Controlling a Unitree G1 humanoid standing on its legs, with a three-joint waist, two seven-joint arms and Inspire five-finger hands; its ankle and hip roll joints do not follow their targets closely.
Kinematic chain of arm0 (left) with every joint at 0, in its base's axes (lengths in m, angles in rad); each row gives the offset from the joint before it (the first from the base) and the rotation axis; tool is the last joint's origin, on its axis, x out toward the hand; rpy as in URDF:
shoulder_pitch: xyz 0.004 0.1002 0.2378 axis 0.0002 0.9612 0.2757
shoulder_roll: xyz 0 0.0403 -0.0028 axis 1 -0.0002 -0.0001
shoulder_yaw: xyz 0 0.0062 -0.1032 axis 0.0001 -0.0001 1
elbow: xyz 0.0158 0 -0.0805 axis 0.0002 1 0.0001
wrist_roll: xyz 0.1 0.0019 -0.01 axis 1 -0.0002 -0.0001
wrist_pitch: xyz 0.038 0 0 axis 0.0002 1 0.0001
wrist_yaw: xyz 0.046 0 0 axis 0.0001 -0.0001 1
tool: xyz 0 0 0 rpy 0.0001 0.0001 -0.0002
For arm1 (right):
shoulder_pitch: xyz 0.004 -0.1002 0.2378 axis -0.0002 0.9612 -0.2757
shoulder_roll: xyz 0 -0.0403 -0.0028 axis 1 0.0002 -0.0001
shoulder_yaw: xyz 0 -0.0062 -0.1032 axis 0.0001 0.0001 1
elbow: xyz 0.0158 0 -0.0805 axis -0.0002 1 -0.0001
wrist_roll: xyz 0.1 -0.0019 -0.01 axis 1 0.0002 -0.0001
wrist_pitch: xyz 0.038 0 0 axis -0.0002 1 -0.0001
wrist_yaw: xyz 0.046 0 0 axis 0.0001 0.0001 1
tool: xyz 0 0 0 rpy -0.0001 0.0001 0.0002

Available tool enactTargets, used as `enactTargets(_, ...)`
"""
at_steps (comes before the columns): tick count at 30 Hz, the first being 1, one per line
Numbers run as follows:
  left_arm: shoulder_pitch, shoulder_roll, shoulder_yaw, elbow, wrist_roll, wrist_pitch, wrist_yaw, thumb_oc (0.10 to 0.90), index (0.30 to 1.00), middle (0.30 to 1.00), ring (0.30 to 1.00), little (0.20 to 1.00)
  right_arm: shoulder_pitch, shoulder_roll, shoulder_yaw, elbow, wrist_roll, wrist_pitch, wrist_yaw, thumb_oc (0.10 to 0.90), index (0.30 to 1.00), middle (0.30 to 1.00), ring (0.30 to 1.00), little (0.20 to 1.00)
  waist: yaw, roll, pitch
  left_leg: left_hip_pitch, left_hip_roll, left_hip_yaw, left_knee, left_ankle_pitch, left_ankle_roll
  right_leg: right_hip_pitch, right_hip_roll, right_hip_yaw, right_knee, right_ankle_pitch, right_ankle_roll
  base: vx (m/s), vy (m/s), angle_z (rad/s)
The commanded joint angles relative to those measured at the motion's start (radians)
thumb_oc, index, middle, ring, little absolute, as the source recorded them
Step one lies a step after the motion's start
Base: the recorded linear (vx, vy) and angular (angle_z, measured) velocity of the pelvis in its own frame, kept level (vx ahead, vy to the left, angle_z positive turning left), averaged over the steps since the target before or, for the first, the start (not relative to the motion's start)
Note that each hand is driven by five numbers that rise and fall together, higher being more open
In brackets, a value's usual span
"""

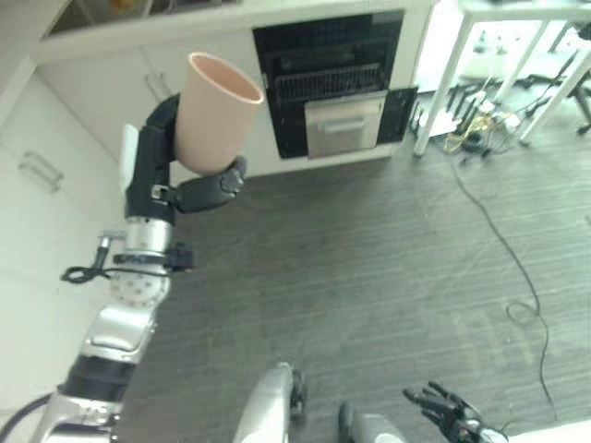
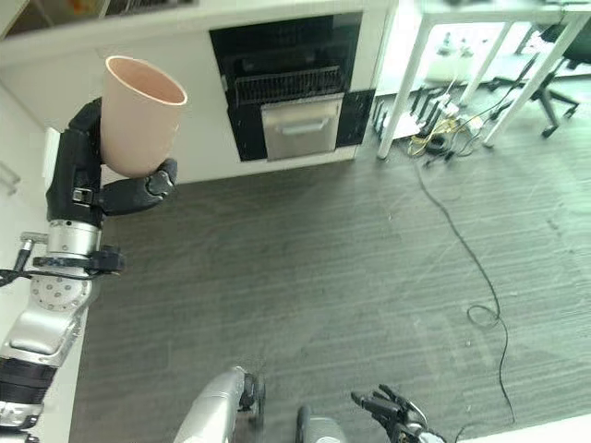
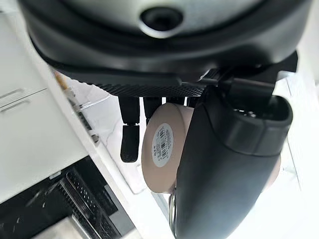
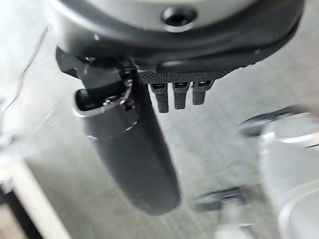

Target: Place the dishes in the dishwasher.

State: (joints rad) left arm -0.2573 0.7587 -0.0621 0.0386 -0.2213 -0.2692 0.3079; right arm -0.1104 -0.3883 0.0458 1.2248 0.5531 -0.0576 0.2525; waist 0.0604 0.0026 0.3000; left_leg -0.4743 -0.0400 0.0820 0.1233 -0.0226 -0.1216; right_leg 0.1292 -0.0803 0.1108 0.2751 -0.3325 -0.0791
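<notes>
Left hand (image 1: 189,189) curled round pink cup (image 1: 214,113), thumb under its base, mouth up and tipped slightly toward open dishwasher (image 1: 328,83); cup raised high, long axis near upright. Dishwasher set in white cabinets (image 1: 102,101) well ahead and to the right across bare dark floor (image 1: 369,258), rack (image 1: 328,85) showing, nothing between. Right hand (image 1: 450,412) low and idle, fingers loosely spread, holding nothing.

Cup (image 1: 216,111) hides left hand's (image 1: 175,175) fingers
</notes>
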Motion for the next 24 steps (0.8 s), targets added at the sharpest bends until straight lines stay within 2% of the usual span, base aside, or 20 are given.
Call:
enactTargets(1, -0.069, -0.021, 0.143, -0.121, 0.047, -0.127, 0.043, 0.400, 0.300, 0.300, 0.300, 0.300, 0.067, 0.003, 0.021, -0.003, -0.030, 0.015, -0.019, 0.800, 0.900, 0.900, 0.900, 0.900, 0.001, 0.035, -0.040, 0.026, 0.027, 0.089, 0.177, 0.106, 0.049, -0.081, 0.126, -0.199, 0.025, 0.062, 0.113, 0.49, 0.094, -1.50)
enactTargets(3, -0.019, -0.044, 0.175, -0.118, 0.089, -0.156, 0.043, 0.400, 0.300, 0.300, 0.300, 0.300, 0.065, 0.017, 0.021, 0.001, -0.054, 0.014, -0.023, 0.800, 0.900, 0.900, 0.900, 0.900, 0.013, 0.044, -0.065, 0.045, 0.042, 0.108, 0.177, 0.085, 0.064, -0.039, 0.139, -0.194, 0.025, 0.022, 0.121, 0.60, 0.161, -1.60)
enactTargets(4, 0.006, -0.052, 0.191, -0.121, 0.110, -0.156, 0.041, 0.400, 0.300, 0.300, 0.300, 0.300, 0.062, 0.031, 0.017, 0.003, -0.050, 0.022, -0.038, 0.800, 0.900, 0.900, 0.900, 0.900, 0.024, 0.028, -0.077, 0.077, 0.007, 0.093, 0.177, 0.056, 0.088, 0.029, 0.129, -0.183, 0.025, -0.002, 0.135, 0.68, 0.184, -0.93)
enactTargets(5, 0.014, -0.054, 0.201, -0.120, 0.110, -0.161, 0.029, 0.400, 0.300, 0.300, 0.300, 0.300, 0.065, 0.036, 0.004, 0.004, -0.041, 0.025, -0.037, 0.800, 0.900, 0.900, 0.900, 0.900, 0.031, 0.022, -0.087, 0.092, 0.004, 0.099, 0.177, 0.039, 0.101, 0.061, 0.122, -0.195, 0.025, 0.019, 0.149, 0.72, 0.194, -0.52)
enactTargets(6, 0.017, -0.054, 0.200, -0.113, 0.113, -0.184, 0.010, 0.400, 0.300, 0.300, 0.300, 0.300, 0.080, 0.054, -0.023, 0.003, -0.034, 0.011, -0.039, 0.800, 0.900, 0.900, 0.900, 0.900, 0.026, 0.027, -0.099, 0.138, 0.004, 0.106, 0.177, -0.010, 0.138, 0.097, 0.111, -0.233, 0.083, 0.179, 0.205, 0.61, 0.169, -0.65)
enactTargets(7, 0.013, -0.045, 0.198, -0.110, 0.115, -0.187, 0.008, 0.400, 0.300, 0.300, 0.300, 0.300, 0.093, 0.067, -0.032, -0.011, -0.046, 0.001, -0.041, 0.800, 0.900, 0.900, 0.900, 0.900, 0.012, 0.025, -0.093, 0.174, -0.013, 0.091, 0.177, -0.037, 0.162, 0.045, 0.116, -0.213, 0.259, 0.267, 0.250, 0.58, 0.157, -0.60)
enactTargets(8, 0.012, -0.044, 0.198, -0.108, 0.118, -0.186, 0.006, 0.400, 0.300, 0.300, 0.300, 0.300, 0.098, 0.075, -0.035, -0.021, -0.061, -0.008, -0.048, 0.800, 0.900, 0.900, 0.900, 0.900, 0.003, 0.033, -0.091, 0.198, -0.013, 0.074, 0.177, -0.051, 0.171, -0.021, 0.121, -0.213, 0.353, 0.323, 0.276, 0.39, 0.082, 0.02)
enactTargets(9, 0.003, -0.036, 0.193, -0.109, 0.115, -0.172, 0.009, 0.400, 0.300, 0.300, 0.300, 0.300, 0.099, 0.078, -0.024, -0.022, -0.061, -0.022, -0.053, 0.800, 0.900, 0.900, 0.900, 0.900, -0.009, 0.050, -0.085, 0.236, -0.002, 0.051, 0.177, -0.072, 0.180, -0.115, 0.107, -0.238, 0.445, 0.330, 0.280, 0.31, 0.046, 0.41)
enactTargets(10, -0.007, -0.027, 0.188, -0.104, 0.110, -0.166, 0.011, 0.400, 0.300, 0.300, 0.300, 0.300, 0.099, 0.078, -0.014, -0.022, -0.048, -0.030, -0.054, 0.800, 0.900, 0.900, 0.900, 0.900, -0.018, 0.058, -0.081, 0.258, 0.003, 0.037, 0.177, -0.083, 0.186, -0.170, 0.076, -0.264, 0.465, 0.304, 0.267, 0.27, 0.018, 0.35)
enactTargets(11, -0.018, -0.018, 0.182, -0.096, 0.108, -0.164, 0.015, 0.400, 0.300, 0.300, 0.300, 0.300, 0.099, 0.076, -0.007, -0.026, -0.041, -0.035, -0.051, 0.800, 0.900, 0.900, 0.900, 0.900, -0.024, 0.074, -0.079, 0.274, 0.020, 0.025, 0.177, -0.085, 0.184, -0.214, 0.058, -0.286, 0.447, 0.284, 0.248, 0.30, -0.095, 0.15)
enactTargets(12, -0.041, -0.011, 0.160, -0.084, 0.115, -0.159, 0.026, 0.400, 0.300, 0.300, 0.300, 0.300, 0.098, 0.075, 0.000, -0.041, -0.044, -0.044, -0.058, 0.800, 0.900, 0.900, 0.900, 0.900, -0.048, 0.076, -0.065, 0.320, 0.019, -0.006, 0.177, -0.105, 0.177, -0.261, 0.023, -0.300, 0.378, 0.231, 0.225, 0.30, -0.187, 0.08)
enactTargets(13, -0.063, -0.008, 0.145, -0.083, 0.121, -0.151, 0.032, 0.400, 0.300, 0.300, 0.300, 0.300, 0.097, 0.072, 0.003, -0.056, -0.043, -0.045, -0.061, 0.800, 0.900, 0.900, 0.900, 0.900, -0.061, 0.082, -0.060, 0.334, 0.030, -0.030, 0.177, -0.110, 0.166, -0.271, 0.015, -0.293, 0.288, 0.221, 0.212, 0.33, -0.295, 0.53)
enactTargets(14, -0.080, -0.007, 0.133, -0.083, 0.128, -0.144, 0.038, 0.400, 0.300, 0.300, 0.300, 0.300, 0.098, 0.069, 0.000, -0.067, -0.044, -0.043, -0.061, 0.800, 0.900, 0.900, 0.900, 0.900, -0.071, 0.075, -0.055, 0.349, 0.031, -0.051, 0.177, -0.119, 0.157, -0.264, -0.011, -0.281, 0.172, 0.226, 0.211, 0.32, -0.371, 0.99)
enactTargets(15, -0.100, -0.006, 0.115, -0.085, 0.138, -0.134, 0.052, 0.400, 0.300, 0.300, 0.300, 0.300, 0.094, 0.067, -0.004, -0.072, -0.040, -0.042, -0.061, 0.800, 0.900, 0.900, 0.900, 0.900, -0.085, 0.061, -0.047, 0.375, 0.027, -0.081, 0.177, -0.143, 0.152, -0.251, -0.054, -0.252, 0.026, 0.281, 0.231, 0.33, -0.487, 0.83)
enactTargets(16, -0.117, 0.001, 0.102, -0.085, 0.133, -0.131, 0.060, 0.400, 0.300, 0.300, 0.300, 0.300, 0.088, 0.065, -0.013, -0.064, -0.043, -0.042, -0.054, 0.800, 0.900, 0.900, 0.900, 0.900, -0.098, 0.035, -0.040, 0.399, 0.015, -0.112, 0.177, -0.175, 0.146, -0.301, -0.110, -0.177, 0.025, 0.302, 0.259, 0.42, -0.763, 0.79)
enactTargets(17, -0.136, 0.019, 0.097, -0.079, 0.105, -0.134, 0.052, 0.400, 0.300, 0.300, 0.300, 0.300, 0.090, 0.064, -0.031, -0.049, -0.065, -0.046, -0.039, 0.800, 0.900, 0.900, 0.900, 0.900, -0.112, 0.028, -0.046, 0.414, 0.045, -0.156, 0.177, -0.195, 0.125, -0.301, -0.105, -0.074, 0.025, 0.296, 0.282, 0.30, -0.631, 0.82)
enactTargets(18, -0.136, 0.021, 0.097, -0.079, 0.100, -0.136, 0.050, 0.400, 0.300, 0.300, 0.300, 0.300, 0.092, 0.064, -0.032, -0.049, -0.066, -0.045, -0.037, 0.800, 0.900, 0.900, 0.900, 0.900, -0.113, 0.027, -0.047, 0.414, 0.049, -0.160, 0.177, -0.194, 0.121, -0.298, -0.104, -0.074, 0.025, 0.291, 0.284, 0.28, -0.636, 1.18)
enactTargets(21, -0.111, 0.010, 0.114, -0.143, 0.099, -0.085, 0.060, 0.400, 0.300, 0.300, 0.300, 0.300, 0.086, 0.056, -0.012, -0.042, -0.071, -0.025, -0.038, 0.800, 0.900, 0.900, 0.900, 0.900, -0.085, 0.017, -0.065, 0.408, 0.116, -0.181, 0.177, -0.172, 0.080, -0.249, -0.094, -0.142, 0.025, 0.223, 0.266, 0.14, -0.480, 0.80)
enactTargets(24, -0.102, 0.007, 0.114, -0.174, 0.099, -0.067, 0.085, 0.400, 0.300, 0.300, 0.300, 0.300, 0.072, 0.040, 0.000, -0.028, -0.044, -0.046, -0.034, 0.800, 0.900, 0.900, 0.900, 0.900, -0.084, 0.034, -0.063, 0.391, 0.190, -0.174, 0.177, -0.131, 0.048, -0.230, -0.063, -0.210, 0.025, 0.184, 0.227, 0.01, -0.393, 0.20)
